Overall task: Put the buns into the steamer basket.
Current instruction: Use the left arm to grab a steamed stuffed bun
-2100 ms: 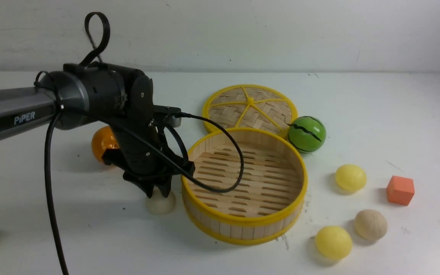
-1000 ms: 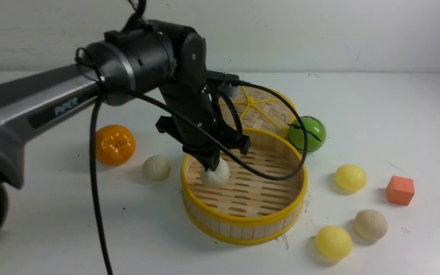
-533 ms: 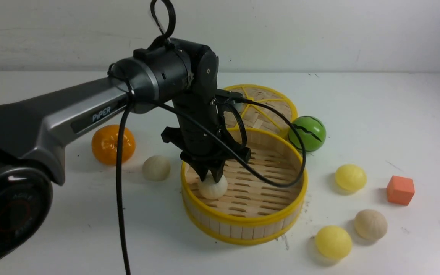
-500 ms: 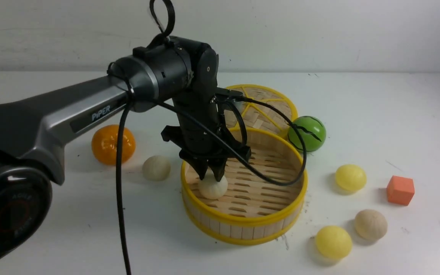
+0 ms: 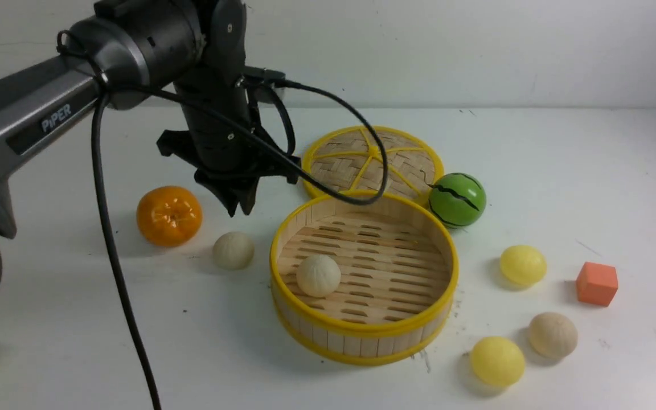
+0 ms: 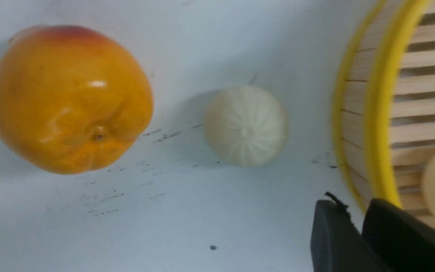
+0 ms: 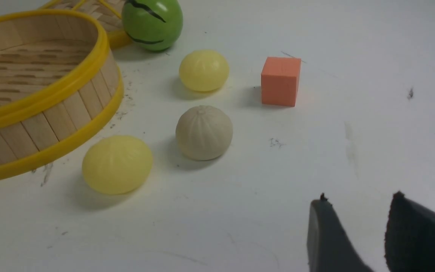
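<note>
One cream bun (image 5: 318,275) lies on the slotted floor of the steamer basket (image 5: 362,329), at the lower centre of the front view. The next bun (image 5: 233,250) sits on the bench (image 5: 561,159) just left of the basket, between it and the orange (image 5: 169,215). To take it well, the left gripper (image 5: 240,206) should probably spread its jaws first, come straight down astride the bun's middle, and keep off the basket rim and the orange. Half a second earlier this gripper stood over the bun inside the basket; now it has lifted clear to the upper left, its jaws drawn almost together and empty. The right gripper (image 7: 357,204) hangs with jaws apart, holding nothing, near the tan bun (image 5: 553,335) at lower right
</note>
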You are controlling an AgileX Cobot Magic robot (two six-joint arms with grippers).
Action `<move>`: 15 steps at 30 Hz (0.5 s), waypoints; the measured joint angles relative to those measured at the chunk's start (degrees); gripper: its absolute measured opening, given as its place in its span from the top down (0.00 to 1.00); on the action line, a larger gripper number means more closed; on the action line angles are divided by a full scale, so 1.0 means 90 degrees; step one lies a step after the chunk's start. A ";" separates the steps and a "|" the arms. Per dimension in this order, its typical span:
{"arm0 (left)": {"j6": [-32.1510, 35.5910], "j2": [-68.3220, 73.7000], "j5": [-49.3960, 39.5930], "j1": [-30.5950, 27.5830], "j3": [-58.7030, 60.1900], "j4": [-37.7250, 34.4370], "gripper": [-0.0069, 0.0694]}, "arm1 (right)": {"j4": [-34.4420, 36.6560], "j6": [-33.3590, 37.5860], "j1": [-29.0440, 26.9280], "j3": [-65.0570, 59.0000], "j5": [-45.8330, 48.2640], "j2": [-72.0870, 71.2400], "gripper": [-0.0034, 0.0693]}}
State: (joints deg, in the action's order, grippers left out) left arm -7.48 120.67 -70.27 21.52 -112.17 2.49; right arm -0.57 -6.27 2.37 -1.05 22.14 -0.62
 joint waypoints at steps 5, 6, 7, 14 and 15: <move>-0.0007 0.0433 0.0354 -0.0235 0.0019 -0.0021 0.80 | 0.0000 0.0000 0.0000 0.0000 0.0000 0.0000 0.62; -0.0007 0.0452 0.0364 -0.0234 0.0019 -0.0021 0.80 | 0.0000 0.0000 0.0000 0.0000 0.0000 0.0000 0.62; -0.0007 0.0512 0.0436 -0.0250 0.0019 -0.0015 0.76 | 0.0000 0.0000 0.0000 0.0000 0.0000 0.0000 0.62; -0.0007 0.0746 0.0710 -0.0257 0.0019 -0.0015 0.59 | 0.0000 0.0000 0.0000 0.0000 0.0000 0.0000 0.62; -0.0007 0.0778 0.0710 -0.0269 0.0019 -0.0009 0.58 | 0.0000 0.0000 0.0000 0.0000 0.0000 0.0000 0.62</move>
State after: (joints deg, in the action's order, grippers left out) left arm -7.54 127.67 -63.88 19.09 -112.00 2.41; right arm -0.57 -6.27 2.37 -1.05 22.14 -0.62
